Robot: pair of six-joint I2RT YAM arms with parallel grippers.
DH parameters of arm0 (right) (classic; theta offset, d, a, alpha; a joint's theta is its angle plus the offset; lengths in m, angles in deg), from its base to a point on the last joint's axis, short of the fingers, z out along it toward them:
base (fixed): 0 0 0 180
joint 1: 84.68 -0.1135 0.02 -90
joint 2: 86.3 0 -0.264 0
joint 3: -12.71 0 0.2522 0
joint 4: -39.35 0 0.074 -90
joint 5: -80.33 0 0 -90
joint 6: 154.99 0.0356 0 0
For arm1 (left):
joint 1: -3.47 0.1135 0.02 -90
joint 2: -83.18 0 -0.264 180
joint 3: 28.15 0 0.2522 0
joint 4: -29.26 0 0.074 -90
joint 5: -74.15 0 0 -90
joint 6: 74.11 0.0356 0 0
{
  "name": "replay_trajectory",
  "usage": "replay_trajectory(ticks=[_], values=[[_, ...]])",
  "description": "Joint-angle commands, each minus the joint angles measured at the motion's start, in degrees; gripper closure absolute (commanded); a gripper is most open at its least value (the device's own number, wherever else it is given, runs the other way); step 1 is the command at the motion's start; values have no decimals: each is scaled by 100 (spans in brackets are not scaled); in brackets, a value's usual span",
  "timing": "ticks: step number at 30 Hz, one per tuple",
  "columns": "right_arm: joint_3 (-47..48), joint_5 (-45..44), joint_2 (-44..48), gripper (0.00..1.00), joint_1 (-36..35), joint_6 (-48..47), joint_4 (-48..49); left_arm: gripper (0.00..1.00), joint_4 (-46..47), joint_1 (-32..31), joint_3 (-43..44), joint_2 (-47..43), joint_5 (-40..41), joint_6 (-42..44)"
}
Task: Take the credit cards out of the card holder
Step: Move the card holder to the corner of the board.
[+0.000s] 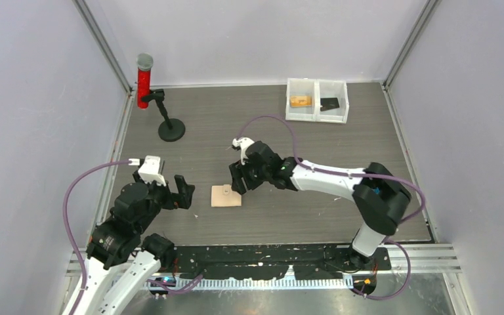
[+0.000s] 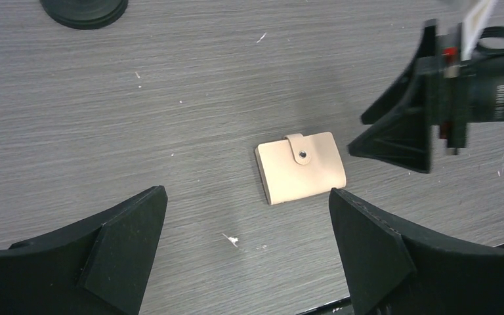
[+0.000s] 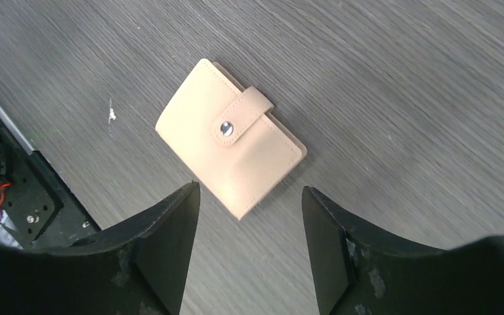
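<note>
Overhead view of a dark wood-grain tabletop (image 1: 341,138) with 2 robot arms.

A small tan card holder (image 1: 226,195) lies flat a little toward 6 o'clock from the tabletop's centre. It is folded shut, and its snap tab (image 3: 243,117) is fastened over 1 edge. No credit cards can be seen while it is closed.

The right fingers (image 1: 237,181) hang just beside the card holder at its 1 o'clock, spread apart and grasping nothing. In the right wrist view the card holder shows just beyond their tips.

The left fingers (image 1: 178,193) wait near the card holder at its 9 o'clock, fully spread and holding nothing.

The card holder looks light, thin and soft-skinned, so it will probably flex and slide on the tabletop if it is pushed. Because it lies flat, a pinch from above has little to catch.

The best hold is likely across 2 opposite edges of the body. Another option is for 1 set of fingers to pin it while the other lifts the free end of the tab. Any cards inside would be stiff and slick.
</note>
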Motion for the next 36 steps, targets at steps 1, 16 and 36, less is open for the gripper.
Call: replay_trajectory(ticks=[1, 16, 36], values=[[602, 501, -554, 33, -37, -608, 181, 3, 145, -18, -21, 29, -176, -291], [1275, 654, -1795, 32, -29, -1635, -420, 2, -23, -18, -14, 432, -661, -614], [-1815, 135, 285, 90, 396, 1505, 303, 16, 1563, -18, -770, 2439, -2411, -1893]])
